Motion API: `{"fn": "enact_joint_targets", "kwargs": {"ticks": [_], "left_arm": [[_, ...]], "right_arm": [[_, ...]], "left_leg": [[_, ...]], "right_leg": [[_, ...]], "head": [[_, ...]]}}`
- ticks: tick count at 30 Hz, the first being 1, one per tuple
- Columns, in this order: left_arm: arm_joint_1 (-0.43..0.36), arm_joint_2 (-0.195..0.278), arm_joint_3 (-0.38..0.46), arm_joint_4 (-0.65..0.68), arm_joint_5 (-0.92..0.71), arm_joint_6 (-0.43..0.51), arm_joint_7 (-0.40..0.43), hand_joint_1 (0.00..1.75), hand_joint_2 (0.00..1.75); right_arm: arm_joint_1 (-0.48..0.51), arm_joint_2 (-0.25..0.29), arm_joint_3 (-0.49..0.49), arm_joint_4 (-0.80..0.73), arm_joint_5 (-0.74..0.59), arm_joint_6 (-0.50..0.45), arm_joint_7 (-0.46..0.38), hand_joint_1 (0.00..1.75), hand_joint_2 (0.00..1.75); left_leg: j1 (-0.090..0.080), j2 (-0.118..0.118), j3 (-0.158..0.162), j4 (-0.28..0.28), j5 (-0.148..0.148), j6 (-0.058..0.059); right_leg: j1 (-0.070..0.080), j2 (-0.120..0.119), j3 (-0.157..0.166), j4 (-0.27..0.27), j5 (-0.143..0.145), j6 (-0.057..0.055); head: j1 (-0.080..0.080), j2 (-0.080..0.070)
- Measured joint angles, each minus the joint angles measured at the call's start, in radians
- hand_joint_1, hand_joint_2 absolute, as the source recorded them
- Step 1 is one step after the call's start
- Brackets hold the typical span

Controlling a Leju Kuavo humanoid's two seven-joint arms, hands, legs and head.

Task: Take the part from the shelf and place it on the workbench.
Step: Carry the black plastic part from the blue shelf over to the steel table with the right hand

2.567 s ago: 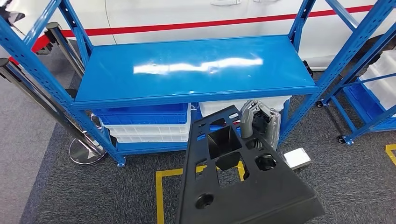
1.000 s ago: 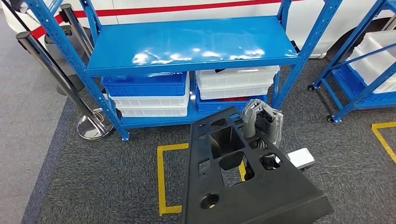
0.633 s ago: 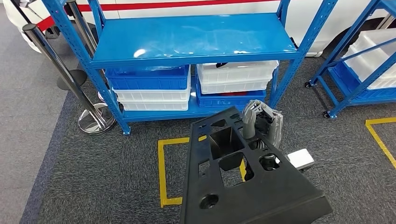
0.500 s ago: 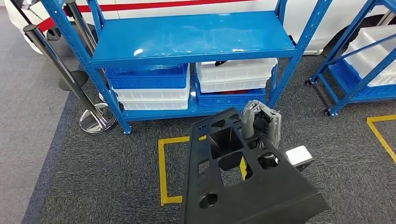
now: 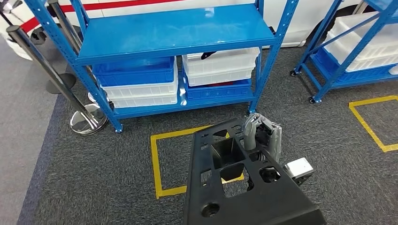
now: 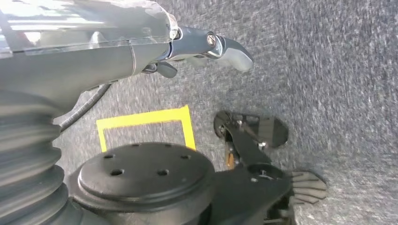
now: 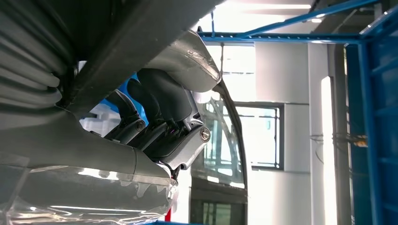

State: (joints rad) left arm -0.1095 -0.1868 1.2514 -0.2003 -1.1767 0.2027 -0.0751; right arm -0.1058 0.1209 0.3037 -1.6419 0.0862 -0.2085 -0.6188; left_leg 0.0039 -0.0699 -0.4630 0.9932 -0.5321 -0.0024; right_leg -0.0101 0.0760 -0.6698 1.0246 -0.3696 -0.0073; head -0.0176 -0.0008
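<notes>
In the head view the right hand [image 5: 262,133] grips the black part [image 5: 239,183], held in front of the blue shelf [image 5: 173,33]. The left wrist view shows the left hand [image 6: 206,47] empty over grey carpet [image 6: 338,70], fingers extended.

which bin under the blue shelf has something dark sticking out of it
The upper right white bin, on top of the right-hand stack under the blue shelf: a dark thing shows at its rim. The other bins show nothing dark sticking out.
</notes>
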Motion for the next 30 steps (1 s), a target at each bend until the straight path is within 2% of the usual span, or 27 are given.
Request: {"fn": "enact_joint_targets", "kwargs": {"ticks": [2, 3, 4, 5, 7, 8, 9, 10, 11, 12, 13, 14, 15, 17, 18, 19, 21, 22, 23, 24, 25, 26, 28, 29, 30], "left_arm": [[0.000, 0.001, 0.000, 0.000, 0.007, 0.009, -0.001, 0.00, 1.75], [0.000, 0.002, 0.000, 0.000, 0.010, 0.011, -0.001, 0.00, 1.75], [0.000, 0.003, 0.000, 0.000, 0.012, 0.013, -0.002, 0.00, 1.75], [0.001, 0.004, 0.000, 0.000, 0.013, 0.013, -0.002, 0.00, 1.75], [0.006, 0.006, 0.000, 0.000, 0.013, 0.013, -0.002, 0.00, 1.75], [0.008, 0.007, 0.000, 0.000, 0.013, 0.013, -0.002, 0.00, 1.75], [0.009, 0.007, 0.000, 0.000, 0.013, 0.013, -0.002, 0.00, 1.75], [0.009, 0.008, 0.000, 0.000, 0.013, 0.013, -0.002, 0.00, 1.75], [0.009, 0.008, 0.000, 0.000, 0.013, 0.013, -0.002, 0.00, 1.75], [0.009, 0.008, 0.000, 0.000, 0.013, 0.013, -0.002, 0.00, 1.75], [0.008, 0.008, 0.000, 0.000, 0.013, 0.013, -0.002, 0.00, 1.75], [0.007, 0.009, 0.000, 0.000, 0.013, 0.013, -0.002, 0.00, 1.75], [0.007, 0.009, 0.000, 0.000, 0.013, 0.014, -0.002, 0.00, 1.75], [0.005, 0.009, 0.000, 0.000, 0.013, 0.014, -0.002, 0.00, 1.75], [0.004, 0.009, 0.000, 0.000, 0.013, 0.014, -0.002, 0.00, 1.75], [0.004, 0.009, 0.000, 0.000, 0.013, 0.014, -0.002, 0.00, 1.75], [0.006, 0.010, 0.000, 0.000, 0.013, 0.014, -0.002, 0.00, 1.75], [0.008, 0.010, 0.000, 0.000, 0.014, 0.014, -0.002, 0.00, 1.75], [0.009, 0.010, 0.000, 0.000, 0.014, 0.014, -0.003, 0.00, 1.75], [0.009, 0.010, 0.000, 0.000, 0.014, 0.014, -0.003, 0.00, 1.75], [0.008, 0.010, 0.000, 0.000, 0.014, 0.014, -0.004, 0.00, 1.75], [0.007, 0.010, 0.000, 0.000, 0.014, 0.014, -0.004, 0.00, 1.75], [0.009, 0.011, 0.000, 0.000, 0.014, 0.014, -0.003, 0.00, 1.75], [0.010, 0.012, 0.000, 0.000, 0.013, 0.015, -0.003, 0.00, 1.75], [0.010, 0.013, 0.000, 0.000, 0.013, 0.015, -0.003, 0.00, 1.75]], "right_arm": [[0.002, 0.000, -0.002, 0.000, -0.008, 0.007, -0.001, 1.64, 1.75], [0.002, 0.000, -0.004, 0.000, -0.011, 0.011, -0.001, 1.64, 1.75], [0.002, 0.000, -0.006, 0.000, -0.012, 0.013, -0.001, 1.64, 1.75], [0.002, 0.000, -0.008, 0.000, -0.013, 0.015, -0.001, 1.64, 1.75], [0.003, 0.000, -0.009, 0.001, -0.013, 0.015, -0.001, 1.64, 1.75], [0.004, 0.000, -0.009, 0.002, -0.013, 0.015, -0.001, 1.64, 1.75], [0.005, -0.001, -0.009, 0.002, -0.013, 0.015, -0.001, 1.64, 1.75], [0.005, -0.001, -0.010, 0.002, -0.013, 0.015, -0.001, 1.64, 1.75], [0.005, -0.001, -0.010, 0.002, -0.013, 0.015, -0.001, 1.64, 1.75], [0.004, 0.000, -0.010, 0.002, -0.013, 0.015, -0.001, 1.64, 1.75], [0.004, 0.000, -0.010, 0.002, -0.013, 0.015, -0.001, 1.64, 1.75], [0.004, 0.000, -0.010, 0.002, -0.013, 0.015, -0.001, 1.64, 1.75], [0.004, 0.000, -0.011, 0.002, -0.013, 0.015, -0.001, 1.64, 1.75], [0.004, 0.000, -0.011, 0.002, -0.013, 0.015, -0.001, 1.64, 1.75], [0.004, 0.000, -0.012, 0.002, -0.013, 0.015, -0.001, 1.64, 1.75], [0.004, 0.000, -0.012, 0.002, -0.013, 0.015, -0.001, 1.64, 1.75], [0.003, 0.001, -0.012, 0.002, -0.013, 0.015, -0.001, 1.64, 1.75], [0.003, 0.001, -0.013, 0.002, -0.013, 0.015, -0.001, 1.64, 1.75], [0.004, 0.002, -0.013, 0.002, -0.013, 0.015, -0.001, 1.64, 1.75], [0.005, 0.002, -0.013, 0.002, -0.013, 0.015, -0.001, 1.64, 1.75], [0.006, 0.002, -0.013, 0.002, -0.013, 0.015, -0.001, 1.64, 1.75], [0.006, 0.002, -0.013, 0.002, -0.013, 0.015, -0.001, 1.64, 1.75], [0.005, 0.002, -0.013, 0.002, -0.013, 0.015, -0.001, 1.64, 1.75], [0.004, 0.002, -0.013, 0.002, -0.013, 0.015, -0.001, 1.64, 1.75], [0.004, 0.002, -0.013, 0.002, -0.013, 0.015, -0.001, 1.64, 1.75]], "left_leg": [[0.000, 0.020, -0.001, -0.012, 0.009, 0.007], [0.002, 0.033, -0.004, -0.015, 0.017, 0.014], [0.004, 0.046, -0.009, -0.018, 0.026, 0.021], [0.005, 0.060, -0.015, -0.020, 0.033, 0.025], [0.004, 0.087, -0.031, -0.018, 0.045, 0.028], [0.004, 0.100, -0.039, -0.016, 0.049, 0.027], [0.004, 0.113, -0.046, -0.013, 0.052, 0.025], [0.004, 0.126, -0.052, -0.010, 0.054, 0.023], [0.005, 0.137, -0.056, -0.006, 0.055, 0.020], [0.003, 0.147, -0.059, -0.002, 0.054, 0.016], [0.001, 0.156, -0.061, 0.004, 0.051, 0.011], [-0.002, 0.164, -0.061, 0.007, 0.049, 0.006], [-0.005, 0.171, -0.062, 0.009, 0.049, -0.001], [-0.006, 0.186, -0.062, 0.011, 0.047, -0.012], [-0.003, 0.178, -0.065, 0.018, 0.039, -0.018], [0.000, 0.159, -0.074, 0.041, 0.019, -0.022], [0.004, 0.104, -0.120, 0.150, -0.049, -0.028], [0.005, 0.087, -0.151, 0.221, -0.082, -0.029], [0.005, 0.080, -0.176, 0.278, -0.102, -0.029], [0.005, 0.077, -0.186, 0.302, -0.101, -0.028], [0.005, 0.075, -0.176, 0.285, -0.080, -0.025], [0.005, 0.069, -0.150, 0.232, -0.045, -0.021], [0.006, 0.027, -0.088, 0.096, 0.018, -0.010], [0.006, 0.006, -0.068, 0.050, 0.031, -0.006], [0.005, -0.008, -0.060, 0.028, 0.033, -0.003]], "right_leg": [[-0.001, 0.011, -0.003, -0.004, 0.014, 0.014], [-0.001, 0.001, -0.010, 0.005, 0.006, 0.018], [0.000, -0.017, -0.023, 0.033, -0.018, 0.021], [-0.002, -0.039, -0.044, 0.083, -0.056, 0.023], [-0.005, -0.062, -0.094, 0.220, -0.138, 0.031], [-0.008, -0.066, -0.107, 0.269, -0.159, 0.035], [-0.010, -0.069, -0.102, 0.284, -0.162, 0.038], [-0.012, -0.074, -0.074, 0.256, -0.148, 0.040], [-0.014, -0.086, -0.027, 0.193, -0.125, 0.040], [-0.012, -0.111, 0.022, 0.120, -0.109, 0.039], [-0.010, -0.131, 0.059, 0.060, -0.097, 0.032], [-0.006, -0.145, 0.080, 0.023, -0.094, 0.025], [-0.002, -0.150, 0.083, 0.011, -0.097, 0.016], [-0.001, -0.128, 0.076, 0.011, -0.091, 0.001], [-0.002, -0.119, 0.074, 0.008, -0.087, -0.006], [-0.004, -0.109, 0.072, 0.006, -0.083, -0.013], [-0.004, -0.088, 0.066, 0.004, -0.076, -0.024], [-0.002, -0.076, 0.062, 0.004, -0.074, -0.027], [0.000, -0.063, 0.059, 0.005, -0.071, -0.028], [0.001, -0.050, 0.057, 0.006, -0.070, -0.029], [0.003, -0.037, 0.056, 0.007, -0.068, -0.028], [0.003, -0.023, 0.056, 0.008, -0.067, -0.027], [0.004, 0.001, 0.054, 0.012, -0.064, -0.022], [0.003, 0.012, 0.050, 0.014, -0.061, -0.017], [0.001, 0.023, 0.044, 0.015, -0.057, -0.010]], "head": [[0.000, 0.000], [0.000, 0.000], [0.002, 0.000], [0.004, 0.000], [0.006, 0.000], [0.006, 0.000], [0.006, 0.000], [0.006, 0.000], [0.006, 0.000], [0.006, 0.000], [0.005, 0.000], [0.004, 0.000], [0.004, 0.000], [0.002, 0.000], [0.002, 0.000], [0.002, 0.000], [0.002, 0.000], [0.002, 0.000], [0.002, 0.000], [0.002, 0.000], [0.002, 0.000], [0.002, 0.000], [0.002, 0.000], [0.002, 0.000], [0.002, 0.000]]}}
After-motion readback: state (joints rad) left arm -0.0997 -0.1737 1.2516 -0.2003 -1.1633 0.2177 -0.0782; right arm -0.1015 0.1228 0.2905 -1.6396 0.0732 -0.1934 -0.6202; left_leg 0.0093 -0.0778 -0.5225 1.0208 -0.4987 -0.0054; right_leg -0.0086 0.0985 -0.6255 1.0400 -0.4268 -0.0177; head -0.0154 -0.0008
